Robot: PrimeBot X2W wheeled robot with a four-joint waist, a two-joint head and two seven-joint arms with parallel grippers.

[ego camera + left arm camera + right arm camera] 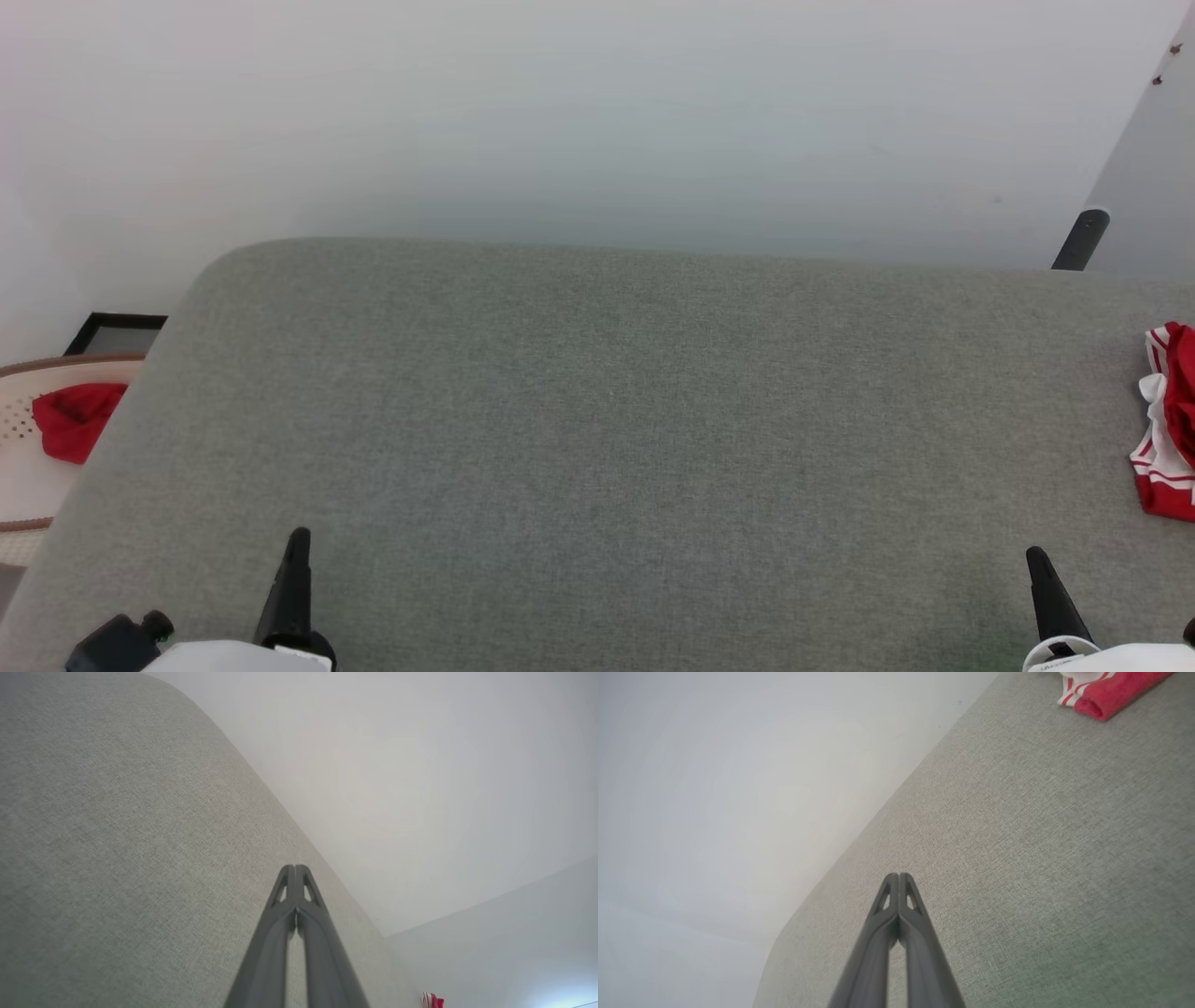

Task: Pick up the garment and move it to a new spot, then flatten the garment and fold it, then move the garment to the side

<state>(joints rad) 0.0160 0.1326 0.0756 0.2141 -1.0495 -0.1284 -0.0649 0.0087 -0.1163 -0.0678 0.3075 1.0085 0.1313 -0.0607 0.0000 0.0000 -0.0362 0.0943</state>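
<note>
The garment point(1169, 425), red with white and red-white striped trim, lies bunched at the far right edge of the grey padded table point(597, 420), partly cut off by the picture's edge. It also shows as a folded red edge point(1111, 690) at the top right of the right wrist view and as a small red-white scrap point(432, 1000) low in the left wrist view. My left gripper point(299, 537) sits at the lower left, shut and holding nothing, tips pressed together point(295, 868). My right gripper point(1034, 555) sits at the lower right, shut and holding nothing point(899, 876), well short of the garment.
A pale basket point(23, 485) stands off the table's left side with a plain red cloth point(75, 420) in it, and a dark frame point(117, 331) lies behind it. A white wall rises behind the table. A dark post point(1081, 238) leans at the far right.
</note>
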